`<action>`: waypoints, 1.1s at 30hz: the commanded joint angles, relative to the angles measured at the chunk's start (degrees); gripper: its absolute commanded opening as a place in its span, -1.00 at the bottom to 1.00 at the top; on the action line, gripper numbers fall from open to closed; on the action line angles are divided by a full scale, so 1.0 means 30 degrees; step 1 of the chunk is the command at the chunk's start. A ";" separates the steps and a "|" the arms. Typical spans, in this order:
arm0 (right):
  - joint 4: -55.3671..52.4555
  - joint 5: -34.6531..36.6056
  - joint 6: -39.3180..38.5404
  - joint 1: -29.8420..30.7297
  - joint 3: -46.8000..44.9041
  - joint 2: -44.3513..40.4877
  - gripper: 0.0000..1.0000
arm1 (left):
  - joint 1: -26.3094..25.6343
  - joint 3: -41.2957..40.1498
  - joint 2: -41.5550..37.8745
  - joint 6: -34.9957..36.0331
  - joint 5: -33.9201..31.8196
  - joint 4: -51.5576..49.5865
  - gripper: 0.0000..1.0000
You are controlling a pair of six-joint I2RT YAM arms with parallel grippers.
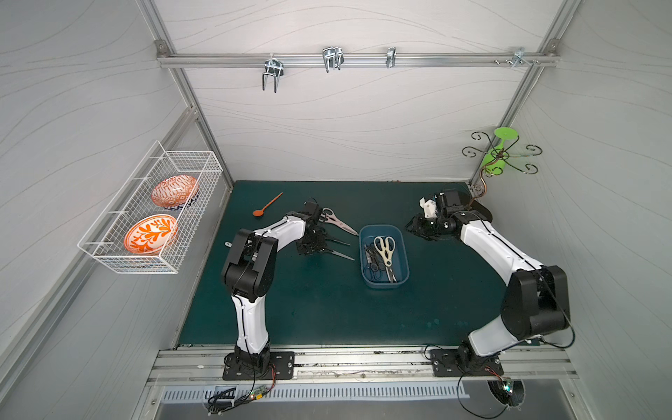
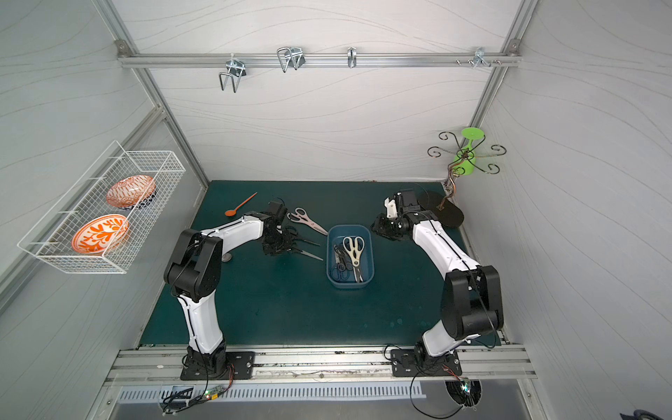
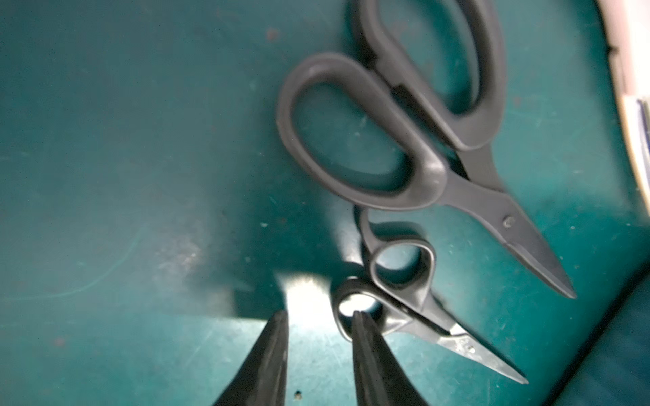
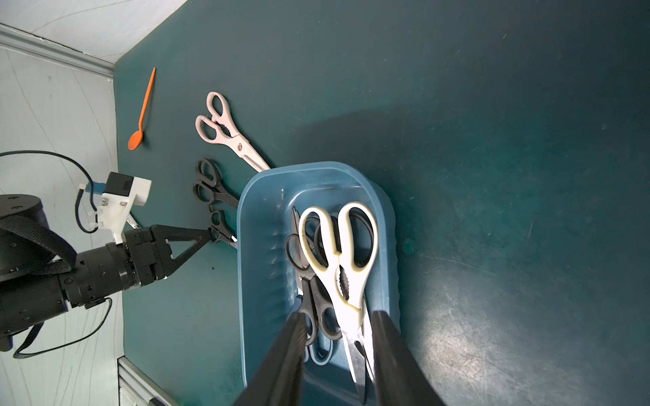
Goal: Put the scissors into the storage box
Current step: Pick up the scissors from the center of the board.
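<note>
The blue storage box (image 1: 383, 227) (image 2: 350, 227) (image 4: 248, 253) sits mid-mat and holds cream-handled shears (image 1: 386, 251) (image 4: 339, 253) and several black-handled scissors (image 1: 371, 260) (image 4: 316, 298). On the mat to its left lie pink-grey shears (image 1: 340, 222) (image 4: 228, 131), a larger black pair (image 3: 404, 140) (image 4: 211, 186) and a small black pair (image 3: 404, 298) (image 4: 221, 230). My left gripper (image 3: 320, 316) (image 1: 309, 247) is open at the mat. One of its fingertips (image 3: 359, 318) sits in the small pair's handle ring. My right gripper (image 4: 339, 316) (image 1: 418, 227) is open, empty, right of the box's far end.
An orange spoon (image 1: 267, 204) lies at the mat's back left. A white wire basket (image 1: 152, 207) with two orange bowls hangs on the left wall. At the back right, a hook stand (image 1: 500, 154) carries a green glass; its dark base (image 1: 482, 212) lies behind my right wrist.
</note>
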 commanded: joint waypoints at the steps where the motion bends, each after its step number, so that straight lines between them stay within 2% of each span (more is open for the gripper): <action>1: -0.0420 0.0213 -0.0319 0.0072 0.0029 0.0065 -0.28 | -0.0097 0.0659 0.0124 -0.0066 -0.0280 -0.0525 -0.32; 25: -0.0275 0.0127 -0.0275 -0.0059 -0.0118 0.0165 -0.28 | -0.0127 0.1800 0.1860 -0.0085 -0.0893 -0.1815 -0.35; 33: -0.0161 0.0067 -0.0276 -0.0126 -0.0250 0.0152 -0.28 | -0.0411 0.1208 0.1003 -0.0151 -0.1204 -0.1833 -0.45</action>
